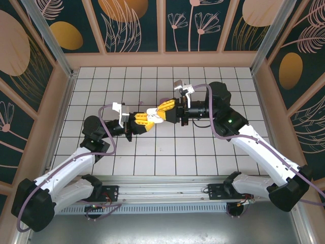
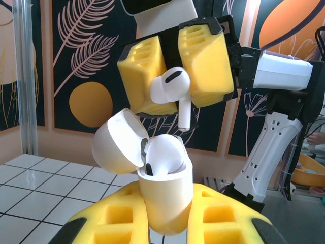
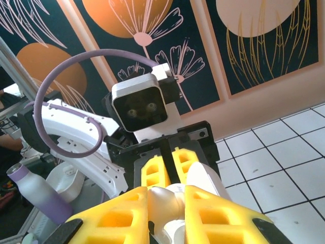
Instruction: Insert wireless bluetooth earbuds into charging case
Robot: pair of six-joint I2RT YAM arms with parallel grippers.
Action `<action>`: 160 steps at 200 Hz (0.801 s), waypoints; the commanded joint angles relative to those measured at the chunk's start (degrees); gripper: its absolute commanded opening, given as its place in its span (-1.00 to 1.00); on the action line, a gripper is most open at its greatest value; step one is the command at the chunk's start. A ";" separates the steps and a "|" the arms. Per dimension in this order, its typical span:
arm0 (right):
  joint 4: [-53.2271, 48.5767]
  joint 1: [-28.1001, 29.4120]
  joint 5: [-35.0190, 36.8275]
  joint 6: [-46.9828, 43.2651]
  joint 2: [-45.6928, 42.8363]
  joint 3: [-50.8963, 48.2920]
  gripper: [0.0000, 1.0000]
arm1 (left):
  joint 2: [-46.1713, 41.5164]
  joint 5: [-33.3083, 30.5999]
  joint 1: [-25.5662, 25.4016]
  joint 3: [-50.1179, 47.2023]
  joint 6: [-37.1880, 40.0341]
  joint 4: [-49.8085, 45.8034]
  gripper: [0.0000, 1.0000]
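While gripped at the head by right gripper [image 2: 175,71], points stem at open charging case [image 2: 165,198], just apart: white earbud [image 2: 170,87] | left gripper [image 2: 167,218] clamped on charging case | another earbud [image 2: 165,155] seated inside

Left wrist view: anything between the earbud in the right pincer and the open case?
Nothing: in the left wrist view a bare gap separates the held earbud from the case, where a second earbud sits.
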 commanded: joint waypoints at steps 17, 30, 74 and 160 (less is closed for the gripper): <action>-3.15 -0.13 -1.36 -3.55 -1.72 2.45 -0.65 | -0.42 -0.69 0.32 1.85 1.75 0.01 -1.00; -4.08 -0.13 -1.06 -4.48 -1.60 2.20 -0.66 | -0.45 -0.72 0.37 1.82 1.97 -0.04 -1.00; -6.87 -0.31 -1.13 -7.03 -0.47 3.07 -0.67 | -0.04 1.30 0.36 2.54 0.84 0.32 -1.00; -7.76 -0.79 -3.03 -7.66 -0.87 5.43 -0.68 | 1.35 5.14 0.35 3.34 -0.28 0.23 -1.00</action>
